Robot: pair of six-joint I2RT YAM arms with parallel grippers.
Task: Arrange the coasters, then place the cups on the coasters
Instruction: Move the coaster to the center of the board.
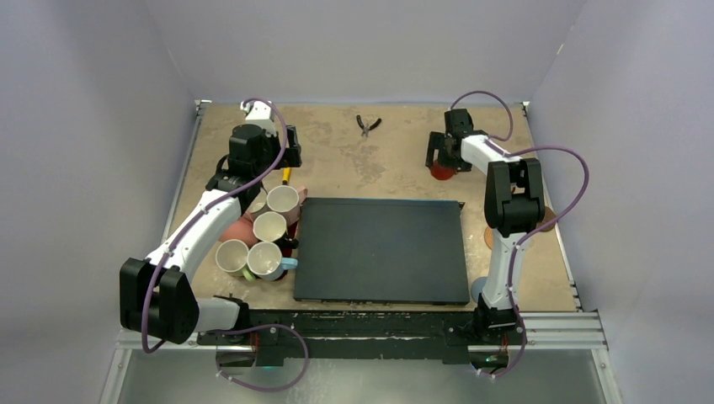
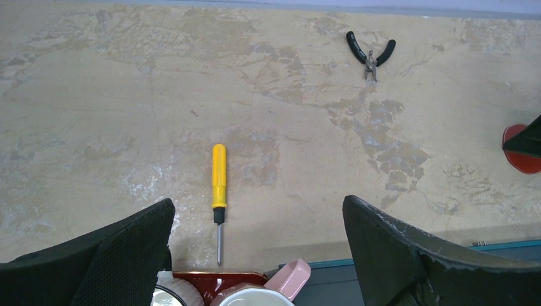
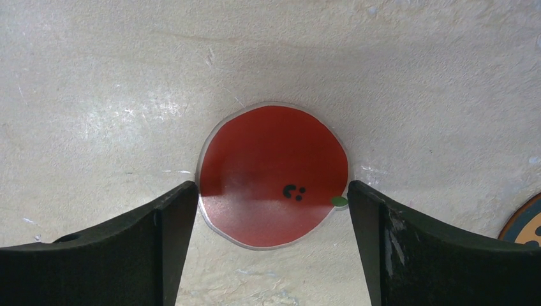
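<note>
One red coaster (image 3: 271, 159) lies flat on the table (image 3: 96, 76), far right side near the back edge, directly under the right gripper (image 3: 269, 189). Right gripper is spread wide with one finger on each side of the disc and the tips right at its rim. It grasps nothing, and I can't tell whether it touches. Second coaster (image 3: 526, 223) pokes in at the right edge of the wrist view, only partly seen. Brown coaster (image 1: 488, 236) and grey-blue coaster (image 1: 477, 289) sit by the right arm, just off the right side of the black mat (image 1: 383, 248). At least five cups (image 1: 269, 225) show, bunched together left of the mat on a red tray (image 2: 220, 278). Left gripper (image 2: 258, 201) hangs beyond the cups, fully released and holding nothing. Yellow screwdriver (image 2: 219, 185) lies on the table ahead of it. Pliers (image 1: 368, 124) lie at back centre.
</note>
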